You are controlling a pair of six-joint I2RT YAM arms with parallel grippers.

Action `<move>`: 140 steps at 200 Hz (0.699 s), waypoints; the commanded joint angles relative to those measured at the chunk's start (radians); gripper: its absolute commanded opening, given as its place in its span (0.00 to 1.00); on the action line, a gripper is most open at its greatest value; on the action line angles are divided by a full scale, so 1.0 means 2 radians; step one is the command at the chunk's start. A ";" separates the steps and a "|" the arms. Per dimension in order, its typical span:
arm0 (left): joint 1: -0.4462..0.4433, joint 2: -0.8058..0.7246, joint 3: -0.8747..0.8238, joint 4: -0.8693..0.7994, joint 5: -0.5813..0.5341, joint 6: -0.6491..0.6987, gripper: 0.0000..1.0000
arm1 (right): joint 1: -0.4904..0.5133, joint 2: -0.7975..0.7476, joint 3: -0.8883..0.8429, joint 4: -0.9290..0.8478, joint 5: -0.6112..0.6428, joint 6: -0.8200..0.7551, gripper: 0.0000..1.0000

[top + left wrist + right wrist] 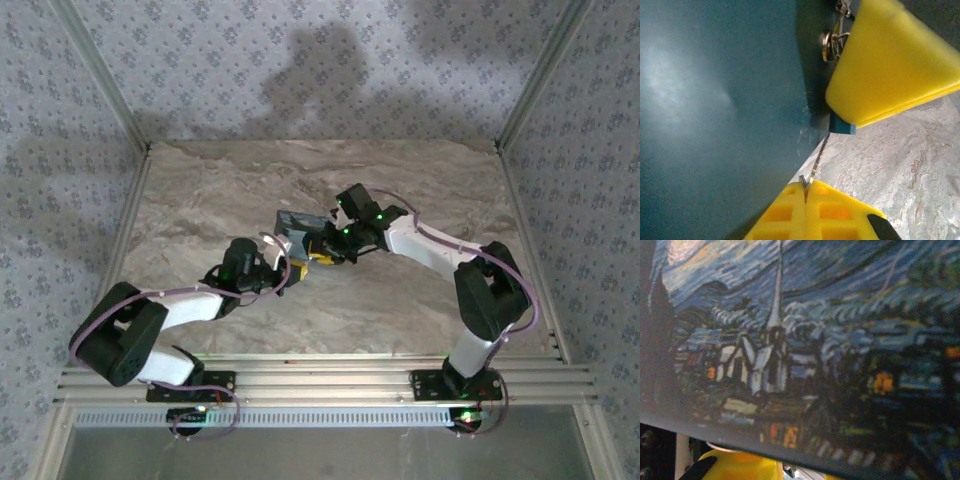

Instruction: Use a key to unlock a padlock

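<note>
Yellow left gripper [805,195] is squeezing shut on the thin key [820,152], pointing toward one o'clock at the edge of the dark blue box. It should be pushing straight, then turning slowly. The right gripper [330,247] is slightly open.

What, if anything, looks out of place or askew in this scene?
Nothing looks spilled or broken. The thin metal key pinched in the left gripper meets the edge of the dark blue box beside the right gripper's yellow finger.
</note>
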 commanded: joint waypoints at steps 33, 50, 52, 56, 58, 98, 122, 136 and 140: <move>0.002 0.006 0.008 0.037 -0.006 -0.020 0.00 | 0.003 -0.023 -0.004 0.023 0.005 0.013 0.00; 0.000 0.006 0.006 0.036 -0.009 -0.019 0.00 | 0.003 -0.025 -0.005 0.025 0.012 0.017 0.00; -0.001 0.006 0.006 0.035 -0.009 -0.018 0.00 | 0.003 -0.025 -0.005 0.027 0.013 0.017 0.00; -0.001 0.006 0.006 0.035 -0.009 -0.018 0.00 | 0.003 -0.027 -0.005 0.028 0.015 0.019 0.00; -0.001 0.006 0.005 0.035 -0.010 -0.018 0.00 | 0.003 -0.027 -0.005 0.029 0.016 0.020 0.00; -0.008 0.005 -0.006 0.031 -0.022 -0.020 0.00 | 0.004 -0.038 -0.030 0.044 0.045 0.031 0.00; -0.012 0.004 -0.008 0.027 -0.026 -0.025 0.00 | 0.004 -0.042 -0.034 0.050 0.054 0.037 0.00; -0.016 0.002 -0.005 0.019 -0.029 -0.026 0.00 | 0.005 -0.043 -0.035 0.051 0.058 0.038 0.00; -0.018 0.002 -0.004 0.017 -0.030 -0.026 0.00 | 0.005 -0.044 -0.035 0.052 0.059 0.038 0.00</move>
